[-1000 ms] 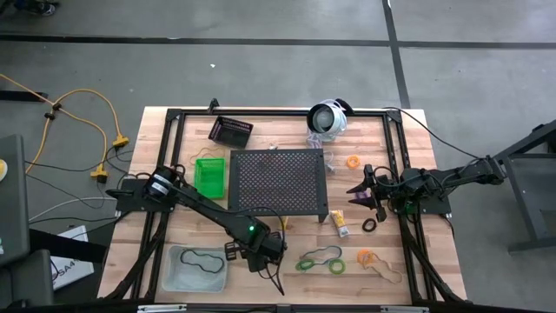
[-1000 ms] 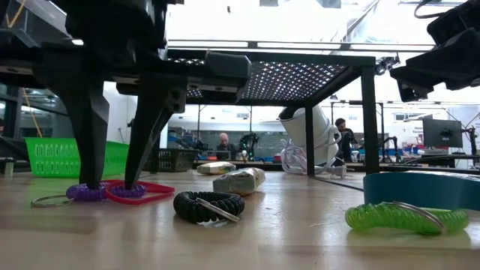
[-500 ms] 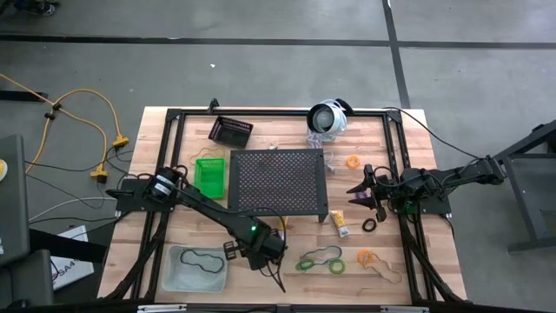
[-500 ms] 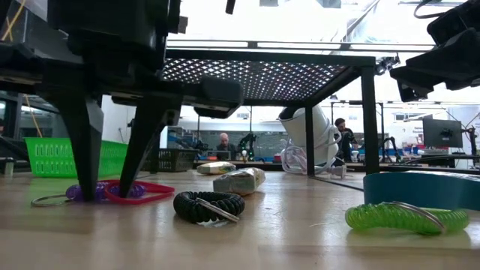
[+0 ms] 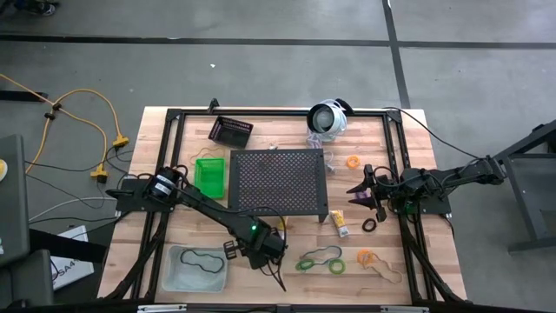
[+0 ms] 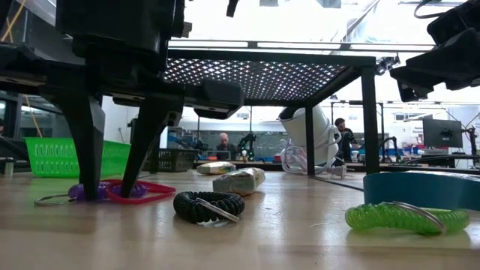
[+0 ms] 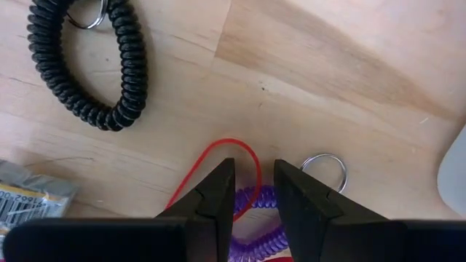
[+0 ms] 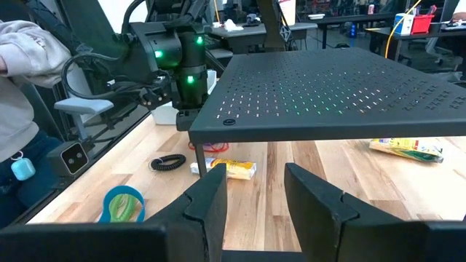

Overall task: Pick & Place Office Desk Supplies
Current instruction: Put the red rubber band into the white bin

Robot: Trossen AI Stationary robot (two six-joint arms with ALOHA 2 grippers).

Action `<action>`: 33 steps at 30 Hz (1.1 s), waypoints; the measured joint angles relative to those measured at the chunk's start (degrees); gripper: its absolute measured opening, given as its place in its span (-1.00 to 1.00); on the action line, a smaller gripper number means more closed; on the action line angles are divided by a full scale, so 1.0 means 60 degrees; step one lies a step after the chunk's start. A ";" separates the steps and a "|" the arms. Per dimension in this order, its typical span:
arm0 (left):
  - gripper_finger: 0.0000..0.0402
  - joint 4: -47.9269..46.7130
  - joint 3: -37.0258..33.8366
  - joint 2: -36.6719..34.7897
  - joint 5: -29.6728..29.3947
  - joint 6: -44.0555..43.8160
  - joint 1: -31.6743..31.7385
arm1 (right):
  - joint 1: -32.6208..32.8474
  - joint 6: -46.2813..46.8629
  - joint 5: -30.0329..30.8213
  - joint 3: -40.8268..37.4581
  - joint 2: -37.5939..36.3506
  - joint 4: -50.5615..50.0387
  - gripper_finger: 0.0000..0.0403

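On the desk [image 5: 174, 235], near the front left corner, sits the clear bin [image 5: 197, 269] with a dark loop inside it. Further back along the left side are the green bin [image 5: 209, 175] and, near the back edge, the black bin [image 5: 230, 130]. The left gripper [image 6: 109, 191] is low at the front edge, a little left of the middle, with its tips on the wood. Its fingers [image 7: 218, 193] stand a little apart, on both sides of the purple coil loop [image 7: 255, 218], which lies on the desk together with a red band [image 7: 240, 149] and a metal ring [image 7: 325, 171]; they are not clenched on it, and the loop is not lifted. Just beside is the black coil loop [image 6: 208, 205]. In the middle of the desk stands the perforated metal stand [image 5: 278, 183]. In front of it, towards the front edge, lie the green loops [image 5: 320, 261], and close to the stand's front right corner lies a yellow tube [image 5: 340, 223]. Right of the green loops lie an orange loop [image 5: 365, 257] and a tan band [image 5: 387, 273]. The right gripper [image 8: 251, 189] waits above the right side of the desk, holding nothing, its fingers parted. A small black ring [image 5: 370, 225] lies on the desk just in front of it, and another orange loop [image 5: 354, 162] lies behind it.
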 joint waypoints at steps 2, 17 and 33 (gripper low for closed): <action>-0.54 -0.0004 0.0000 0.0000 -0.0004 -0.0018 0.0000 | 0.0000 0.0001 -0.0002 -0.0002 0.0000 0.0000 -0.38; -0.78 0.0007 -0.0004 0.0000 -0.0004 -0.0021 0.0000 | 0.0000 -0.0001 -0.0002 -0.0001 0.0004 0.0000 -0.38; -0.98 0.0033 0.0029 -0.0006 -0.0109 -0.0090 -0.0119 | 0.0000 0.0001 0.0001 -0.0001 0.0003 0.0000 -0.38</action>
